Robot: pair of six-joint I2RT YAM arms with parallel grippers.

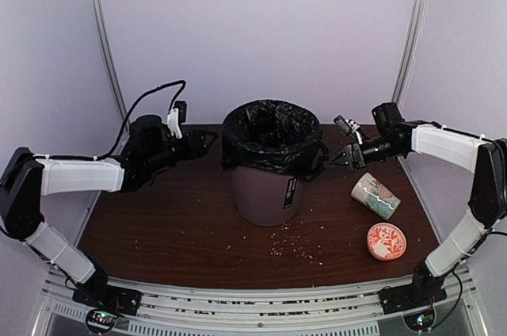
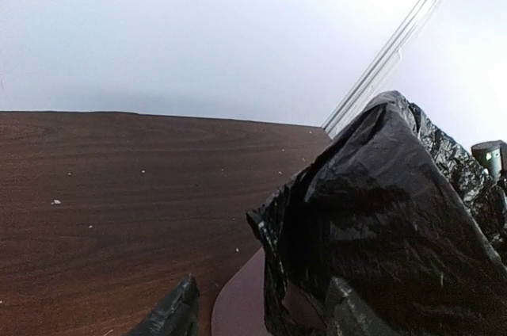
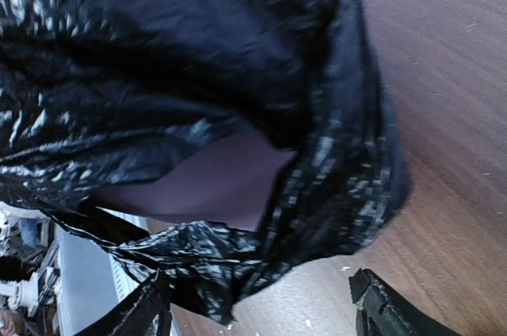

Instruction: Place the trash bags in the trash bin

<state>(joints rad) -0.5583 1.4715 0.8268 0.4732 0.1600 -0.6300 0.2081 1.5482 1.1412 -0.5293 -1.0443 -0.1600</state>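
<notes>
The mauve-brown trash bin (image 1: 265,193) stands mid-table. A black trash bag (image 1: 272,134) lines it, folded over the rim. My left gripper (image 1: 207,139) is open at the bag's left edge. In the left wrist view, the gripper (image 2: 261,316) has the bag's hem (image 2: 380,217) and the bin wall (image 2: 242,304) between its jaws. My right gripper (image 1: 337,160) is open at the bag's right edge. In the right wrist view, the gripper (image 3: 261,312) has a hanging flap of bag (image 3: 214,265) between its spread jaws, under the bin wall (image 3: 206,177).
A patterned cream mug (image 1: 375,195) lies on its side right of the bin. A round red patterned disc (image 1: 386,241) lies nearer the front right. Crumbs (image 1: 297,250) are scattered on the brown table (image 1: 158,217) in front of the bin.
</notes>
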